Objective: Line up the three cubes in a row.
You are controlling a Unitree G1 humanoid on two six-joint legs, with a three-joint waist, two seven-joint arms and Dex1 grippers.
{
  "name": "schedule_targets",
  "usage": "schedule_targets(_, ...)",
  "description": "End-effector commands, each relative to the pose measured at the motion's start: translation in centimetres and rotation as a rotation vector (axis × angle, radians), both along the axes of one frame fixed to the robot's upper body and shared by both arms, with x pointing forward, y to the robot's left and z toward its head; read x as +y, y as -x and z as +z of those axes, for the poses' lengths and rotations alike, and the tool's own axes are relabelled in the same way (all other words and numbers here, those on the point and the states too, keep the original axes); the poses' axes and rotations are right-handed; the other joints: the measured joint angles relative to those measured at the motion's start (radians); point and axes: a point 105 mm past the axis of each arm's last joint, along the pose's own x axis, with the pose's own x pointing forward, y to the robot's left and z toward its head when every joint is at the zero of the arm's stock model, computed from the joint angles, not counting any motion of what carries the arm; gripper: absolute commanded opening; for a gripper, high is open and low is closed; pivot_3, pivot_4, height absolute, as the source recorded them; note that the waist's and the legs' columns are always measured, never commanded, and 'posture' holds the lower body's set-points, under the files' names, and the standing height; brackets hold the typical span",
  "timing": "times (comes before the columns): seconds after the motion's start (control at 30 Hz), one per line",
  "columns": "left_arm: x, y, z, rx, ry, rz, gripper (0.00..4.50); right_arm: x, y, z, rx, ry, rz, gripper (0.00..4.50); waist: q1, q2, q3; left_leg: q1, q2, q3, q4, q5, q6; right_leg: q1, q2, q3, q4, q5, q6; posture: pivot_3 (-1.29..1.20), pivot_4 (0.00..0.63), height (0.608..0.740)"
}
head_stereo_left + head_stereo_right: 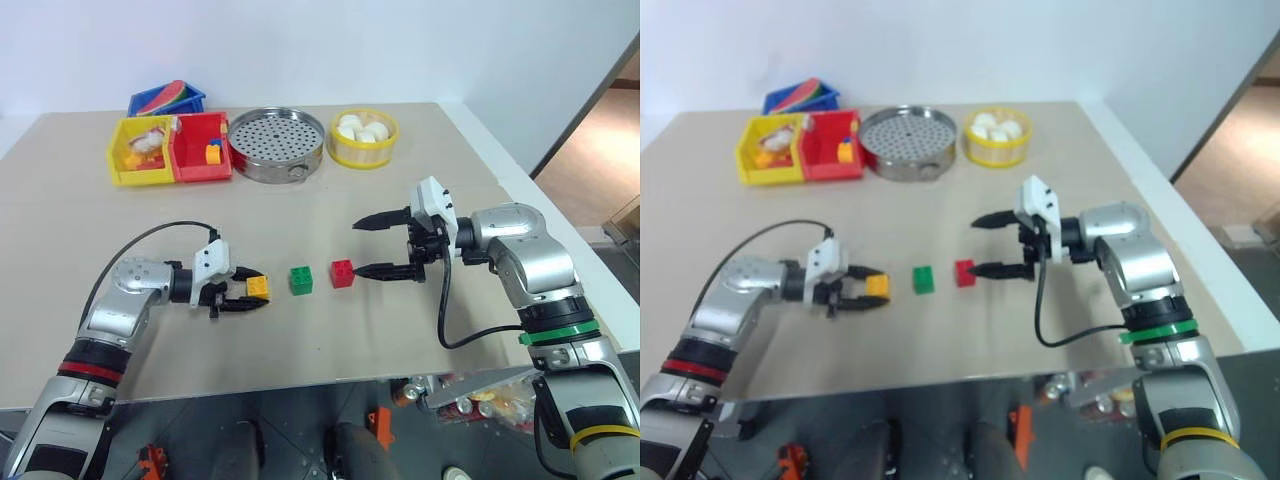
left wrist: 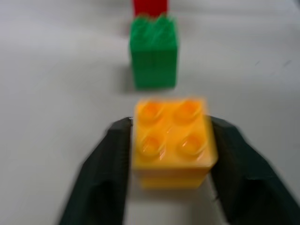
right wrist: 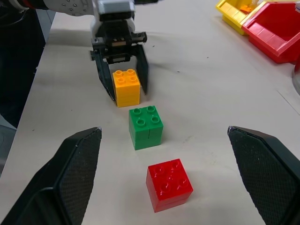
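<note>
Three cubes stand in a line across the middle of the table: yellow (image 1: 258, 287) on the left, green (image 1: 301, 280) in the middle, red (image 1: 343, 273) on the right. The yellow cube rests on the table between the black fingers (image 3: 143, 70) of my left gripper (image 1: 252, 292). Those fingers stand open, close up against the sides of the cube. My right gripper (image 1: 358, 248) is wide open and empty. It hovers just right of the red cube, its lower fingertip close to that cube.
Along the back of the table stand a yellow bin (image 1: 113, 155) and a red bin (image 1: 200, 172) with toys, a blue bin (image 1: 190, 100), a perforated steel pan (image 1: 276, 170) and a yellow bowl (image 1: 363, 156) of white balls. The table's edge runs close behind my right arm.
</note>
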Motion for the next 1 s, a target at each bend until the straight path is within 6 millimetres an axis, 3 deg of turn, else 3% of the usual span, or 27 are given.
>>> schedule_targets(0.03,0.0,-0.1,1.0,-0.055,-0.011,-0.020,4.04,-0.2,0.1,1.2,-0.058,-0.005,0.002,4.50,0.000,0.000,0.000,0.000,0.000,0.000,0.000,0.000,0.000,0.000,0.000,0.000,0.000,0.000,0.000,0.00,0.150,0.740)
schedule_targets(0.07,0.0,-0.1,1.0,-0.056,-0.016,-0.024,4.44,-0.2,0.1,1.2,-0.059,-0.005,0.002,4.50,0.000,0.000,0.000,0.000,0.000,0.000,0.000,0.000,0.000,0.000,0.000,0.000,0.000,0.000,0.000,0.00,0.150,0.740)
schedule_targets(0.27,0.5,0.6,1.9,-0.070,-0.039,-0.054,4.48,-0.2,0.1,1.2,-0.061,-0.005,-0.001,4.50,0.000,0.000,0.000,0.000,0.000,0.000,-0.001,0.000,0.000,-0.001,0.000,0.000,0.000,-0.001,0.000,0.00,0.150,0.740)
schedule_targets(0.5,1.4,1.2,7.5,-0.063,0.100,0.038,4.48,-0.5,0.0,3.5,-0.071,-0.083,-0.033,4.50,-0.001,0.000,0.000,-0.001,0.001,0.000,-0.001,0.000,0.000,-0.001,0.000,0.000,0.000,-0.001,0.000,0.00,0.150,0.740)
schedule_targets(0.67,2.7,-0.1,11.2,-0.120,0.254,0.278,4.48,-1.5,-1.5,4.7,-0.137,-0.182,-0.181,4.50,-0.001,0.000,0.000,-0.001,0.001,0.000,-0.001,0.000,0.000,0.000,0.000,0.000,0.000,-0.001,0.000,0.00,0.150,0.740)
schedule_targets(0.77,4.5,-1.4,10.5,-0.164,0.272,0.478,4.48,-2.6,-2.9,3.8,-0.179,-0.196,-0.303,4.50,-0.001,0.000,0.000,0.000,0.001,0.000,-0.001,0.000,0.000,0.000,0.000,0.000,0.000,-0.001,0.001,0.00,0.150,0.740)
schedule_targets(1.0,6.4,-1.6,8.1,-0.250,0.226,0.667,4.48,-4.7,-4.6,1.5,-0.182,-0.229,-0.464,4.50,0.000,0.000,0.000,0.000,0.000,0.001,-0.001,0.000,0.000,0.000,0.000,0.002,0.000,-0.001,0.001,0.00,0.150,0.740)
